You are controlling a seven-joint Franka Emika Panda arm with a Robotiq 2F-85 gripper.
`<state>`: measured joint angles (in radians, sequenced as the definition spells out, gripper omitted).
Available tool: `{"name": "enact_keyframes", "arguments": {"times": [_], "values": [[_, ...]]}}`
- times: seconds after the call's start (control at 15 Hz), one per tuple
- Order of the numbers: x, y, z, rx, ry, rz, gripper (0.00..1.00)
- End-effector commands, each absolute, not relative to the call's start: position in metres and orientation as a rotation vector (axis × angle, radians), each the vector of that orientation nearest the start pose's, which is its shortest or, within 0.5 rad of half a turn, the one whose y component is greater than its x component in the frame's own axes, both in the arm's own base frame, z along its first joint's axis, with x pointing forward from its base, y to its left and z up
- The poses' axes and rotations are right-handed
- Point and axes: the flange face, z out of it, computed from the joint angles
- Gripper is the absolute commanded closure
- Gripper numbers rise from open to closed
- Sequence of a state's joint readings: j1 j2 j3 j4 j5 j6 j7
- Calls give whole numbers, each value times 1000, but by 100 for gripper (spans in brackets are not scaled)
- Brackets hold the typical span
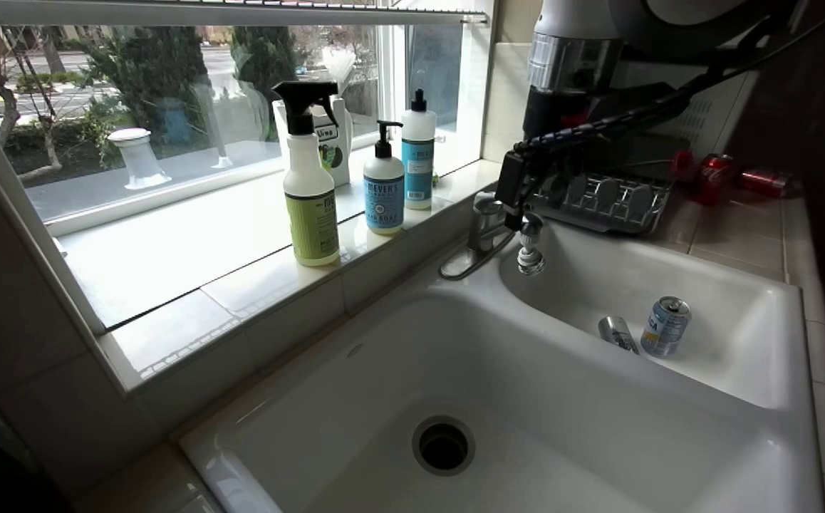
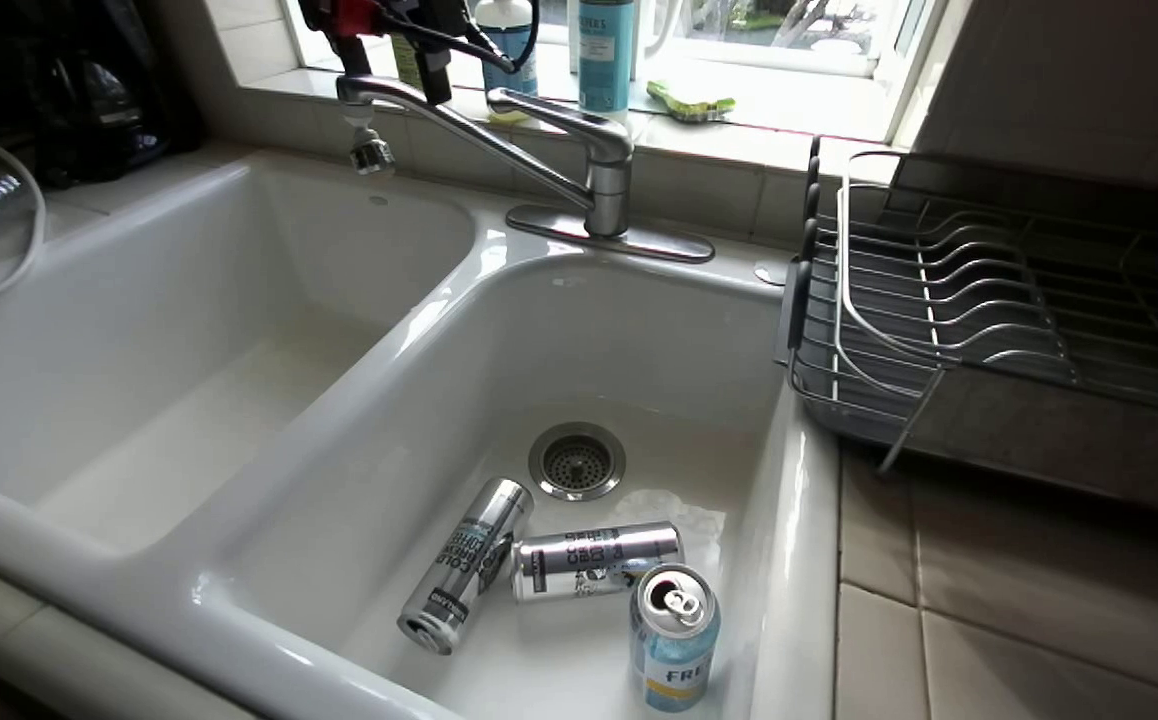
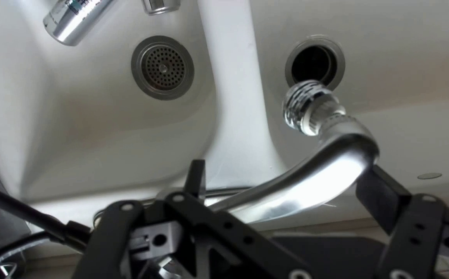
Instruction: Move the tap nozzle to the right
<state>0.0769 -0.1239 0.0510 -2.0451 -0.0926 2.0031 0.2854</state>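
Plainly, the white double-bowl sink [image 3: 236, 97] spreads beneath the Robotiq gripper [image 3: 282, 180], whose jaws stand wide apart and, I judge, grip nothing. The chrome faucet spout [image 3: 306, 188] crosses between them, probably so that a sideways push can swing it; whether the finger [image 3: 383, 197] beside its bend touches, I can't tell. The jointed tap nozzle [image 3: 311, 110] hangs from the spout's end, lower than the fingertips and out past them, nearer that same finger; it should follow wherever the spout goes.

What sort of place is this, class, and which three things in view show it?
Most likely a kitchen: there is a two-basin sink with a tap, and a dish rack beside the sink.
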Motion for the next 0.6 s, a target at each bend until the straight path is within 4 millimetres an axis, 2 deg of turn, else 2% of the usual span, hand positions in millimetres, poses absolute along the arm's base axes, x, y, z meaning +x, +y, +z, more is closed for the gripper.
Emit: {"name": "enact_keyframes", "arguments": {"times": [0.0,0.2,0.53], "values": [[525,63,502,-3225,266,-57,0],[527,59,502,-3231,294,-34,0],[534,33,499,-3244,303,-32,0]]}}
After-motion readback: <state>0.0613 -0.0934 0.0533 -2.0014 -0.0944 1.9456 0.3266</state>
